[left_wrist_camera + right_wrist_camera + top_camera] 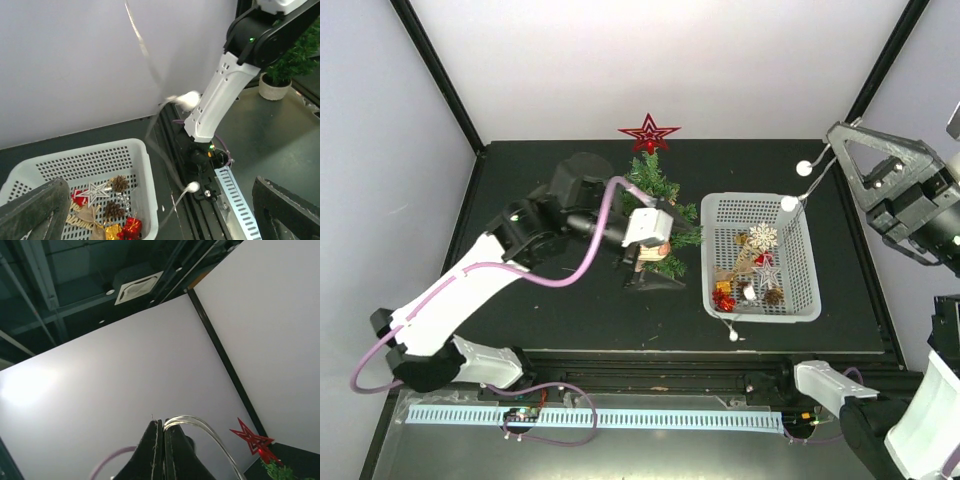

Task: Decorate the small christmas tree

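Small christmas tree (650,182) sits toward the back middle of the black table (550,300) in the top view, with a red star (648,133) on its tip at 12 o'clock. Can't tell from up there whether it's dead upright or leaning a bit.

The left gripper (157,181) is up above the tree. Its wrist cam shows the two fingers (35,207) spread wide with nothing between them. It's not touching the tree.

At 3 o'clock from the tree, just beside it, is a white basket (806,262) holding a snowflake (762,237), a silver star (767,271), a pinecone (773,295) and some red bits (723,298).

The right gripper (835,137) hangs above the table at about 2 o'clock from the tree, pinched tight on a clear strand with white beads (788,203). The strand drapes down across the basket, and one bead lies on the table by the basket's near corner.
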Motion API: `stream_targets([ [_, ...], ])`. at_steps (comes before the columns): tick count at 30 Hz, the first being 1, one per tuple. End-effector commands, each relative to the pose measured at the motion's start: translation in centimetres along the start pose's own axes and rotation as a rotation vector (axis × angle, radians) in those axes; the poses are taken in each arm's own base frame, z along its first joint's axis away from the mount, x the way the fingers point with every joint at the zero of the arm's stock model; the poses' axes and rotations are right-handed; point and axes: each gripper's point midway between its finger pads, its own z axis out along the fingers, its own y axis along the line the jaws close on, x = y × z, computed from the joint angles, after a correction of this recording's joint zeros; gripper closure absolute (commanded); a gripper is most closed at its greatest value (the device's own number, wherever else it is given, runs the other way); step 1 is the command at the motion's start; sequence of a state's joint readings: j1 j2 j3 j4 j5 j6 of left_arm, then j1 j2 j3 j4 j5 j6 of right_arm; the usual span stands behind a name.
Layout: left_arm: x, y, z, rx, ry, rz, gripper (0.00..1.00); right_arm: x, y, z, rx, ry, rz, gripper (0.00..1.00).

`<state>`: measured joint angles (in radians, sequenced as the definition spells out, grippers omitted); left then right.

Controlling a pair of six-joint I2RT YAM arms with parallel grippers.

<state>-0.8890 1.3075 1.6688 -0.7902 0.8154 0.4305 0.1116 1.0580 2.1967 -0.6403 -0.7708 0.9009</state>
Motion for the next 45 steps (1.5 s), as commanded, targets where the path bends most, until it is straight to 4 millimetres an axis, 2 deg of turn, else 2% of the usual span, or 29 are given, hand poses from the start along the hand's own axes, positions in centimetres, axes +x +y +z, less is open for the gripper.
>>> stream_targets([
  [1,-0.2,1.7,3.3,0.036,-0.073,-0.030,0.01,-0.6,1.9,0.5,-0.105,0.019,0.028,0.99],
  [5,1.4,2.5,6.1,0.057,-0.077,-0.053,0.01,-1.1,2.9,0.8,-0.165,0.022,0.039,0.99],
  [8,2.3,4.3,8.0,0.014,-0.076,-0.082,0.01,-1.8,3.9,1.1,-0.217,0.021,0.047,0.99],
  [12,2.5,6.6,9.8,-0.029,-0.097,-0.126,0.01,-2.5,4.9,1.0,-0.234,0.013,0.039,0.99],
  [18,2.6,8.5,12.2,-0.032,-0.111,-0.207,0.01,-2.6,5.3,0.9,-0.246,0.006,0.037,0.99],
  [20,2.5,8.2,13.0,0.000,-0.114,-0.216,0.01,-2.6,5.5,0.7,-0.251,0.006,0.035,0.99],
  [22,2.2,6.8,13.4,0.090,-0.126,-0.219,0.01,-2.5,5.6,0.6,-0.248,0.009,0.033,0.99],
  [26,1.4,2.6,12.6,0.336,-0.154,-0.176,0.01,-2.2,5.2,0.6,-0.229,0.013,0.036,0.99],
  [29,1.9,1.2,12.2,0.387,-0.142,-0.135,0.01,-2.0,5.1,0.5,-0.226,0.011,0.039,0.99],
  [37,2.6,0.7,11.8,0.325,-0.116,-0.086,0.01,-1.4,4.3,0.5,-0.211,0.020,0.045,0.99],
  [42,3.3,3.1,13.6,0.125,-0.056,-0.092,0.01,-1.3,4.5,0.3,-0.218,0.016,0.045,0.99],
  [45,3.3,3.6,14.2,0.067,-0.039,-0.088,0.01,-1.3,4.6,0.1,-0.218,0.013,0.046,0.99],
])
